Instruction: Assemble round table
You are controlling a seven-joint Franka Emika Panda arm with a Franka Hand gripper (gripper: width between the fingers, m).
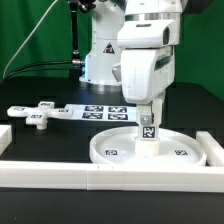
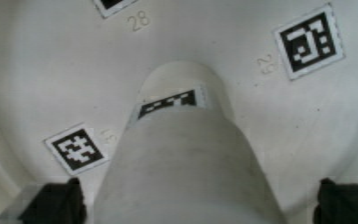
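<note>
The short leg [image 1: 148,135] stands upright on the round disc [image 1: 110,152], the gripper [image 1: 148,118] spread wide astride it without gripping; the cross-shaped foot [image 1: 38,114], apart from the disc, is not yet attached.

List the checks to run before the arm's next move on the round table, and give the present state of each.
1. Tool open: ok.
2. Leg between the fingers, with a gap on each side: ok.
3. Leg upright on the disc: ok.
4. Leg fixed fast in the disc: cannot tell.
5. Foot lying free, apart from the disc: ok.
</note>
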